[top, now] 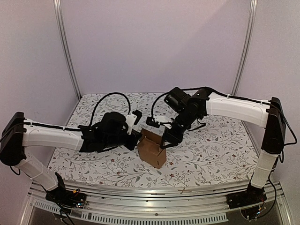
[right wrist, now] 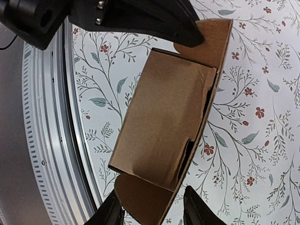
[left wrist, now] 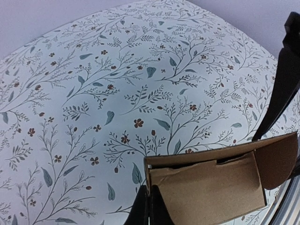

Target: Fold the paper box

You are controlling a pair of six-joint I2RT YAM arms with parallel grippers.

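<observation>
The paper box point(top: 152, 150) is brown cardboard, partly folded into a small carton, and stands near the middle of the floral table. My left gripper point(top: 138, 136) is shut on the box's left wall edge. In the left wrist view its fingers point(left wrist: 140, 211) pinch the corner of the box point(left wrist: 211, 187). My right gripper point(top: 167, 140) is at the box's right side with its jaws open. In the right wrist view the gripper point(right wrist: 152, 214) straddles a rounded flap of the box point(right wrist: 164, 117); I cannot tell whether it touches it. Another flap stands open by the left gripper point(right wrist: 136, 18).
The floral tablecloth point(top: 211, 150) covers the table. A metal rail point(top: 154, 192) runs along the near edge. Black cables point(top: 105, 98) loop behind the arms. Grey walls and two metal poles point(top: 65, 47) close off the back.
</observation>
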